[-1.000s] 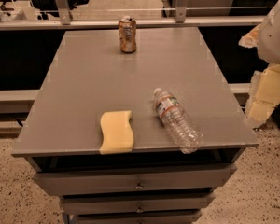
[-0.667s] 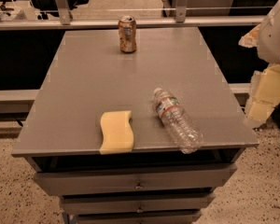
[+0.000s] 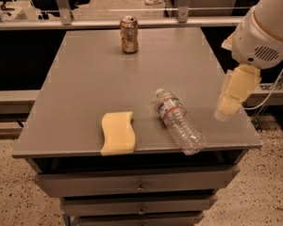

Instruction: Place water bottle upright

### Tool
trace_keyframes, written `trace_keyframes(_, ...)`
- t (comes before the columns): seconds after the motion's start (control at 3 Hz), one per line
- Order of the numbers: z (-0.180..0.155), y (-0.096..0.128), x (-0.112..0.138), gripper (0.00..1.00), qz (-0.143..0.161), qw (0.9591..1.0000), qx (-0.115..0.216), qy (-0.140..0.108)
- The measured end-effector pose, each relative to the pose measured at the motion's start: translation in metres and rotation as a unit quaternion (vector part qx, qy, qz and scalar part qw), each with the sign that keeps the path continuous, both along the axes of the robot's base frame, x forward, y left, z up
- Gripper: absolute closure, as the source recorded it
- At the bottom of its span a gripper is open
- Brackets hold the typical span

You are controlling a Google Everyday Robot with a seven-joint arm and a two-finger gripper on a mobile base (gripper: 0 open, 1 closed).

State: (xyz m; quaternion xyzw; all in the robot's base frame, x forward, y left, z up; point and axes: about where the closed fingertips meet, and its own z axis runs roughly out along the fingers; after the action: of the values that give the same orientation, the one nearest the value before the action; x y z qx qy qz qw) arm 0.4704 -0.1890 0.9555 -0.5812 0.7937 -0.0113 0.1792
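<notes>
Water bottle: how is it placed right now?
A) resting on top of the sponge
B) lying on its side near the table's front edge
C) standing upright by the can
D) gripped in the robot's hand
B: the bottle lies on its side on the table, right of the sponge; the gripper hangs by the table's right edge, apart from it.

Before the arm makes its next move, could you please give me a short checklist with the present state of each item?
1. Water bottle upright: not ok, it lies on its side near the table front edge.
2. Gripper at the bottle: not ok, it hangs to the right, apart from it.
3. Sponge apart from the bottle: ok.
4. Soda can out of the way: ok, upright at the far edge.
</notes>
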Motion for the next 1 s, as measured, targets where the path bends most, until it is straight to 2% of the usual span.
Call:
trace_keyframes(0.33, -0.026, 0.021, 0.021, 0.00, -0.060, 0.9979, 0.017, 0.018)
trace_keyframes(0.67, -0.042, 0.041, 0.033, 0.00, -0.130, 0.9903, 0.035, 0.035)
trace_keyframes(1.0, -0.041, 0.040, 0.032, 0.00, -0.167, 0.9839, 0.047, 0.043)
